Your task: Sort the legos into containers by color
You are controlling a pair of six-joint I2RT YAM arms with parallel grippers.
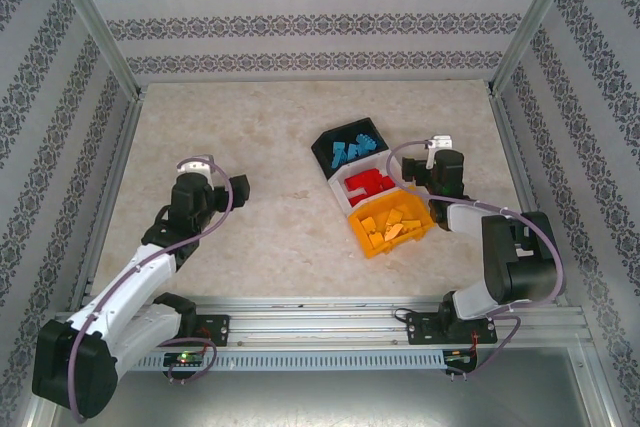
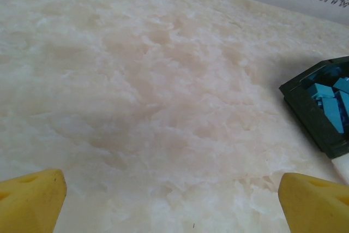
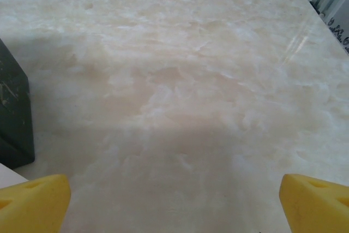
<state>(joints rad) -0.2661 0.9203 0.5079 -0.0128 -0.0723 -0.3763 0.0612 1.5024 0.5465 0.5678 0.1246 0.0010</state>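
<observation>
Looking down from the top camera: blue legos (image 1: 350,152) lie in the black bin (image 1: 328,137), red legos (image 1: 368,183) in the white bin (image 1: 338,190), and orange-yellow legos (image 1: 390,225) in the orange-yellow bin (image 1: 358,234). The joined row sits right of centre on the tabletop (image 1: 260,137). Every brick I can make out sits with its colour, so by my read it's wrap-up time. The left hand (image 1: 228,192) hovers well left of the bins, jaws wide, nothing in them. The right hand (image 1: 440,152) sits just right of the row, wide and empty too.

Over to the left wrist: yellow pads (image 2: 30,200) spread far apart, black bin at the right edge with blue inside.

Right wrist: pads apart, black bin wall close at the left. Best play: lift that right hand straight up before swinging home, so nothing nudges the bins.
</observation>
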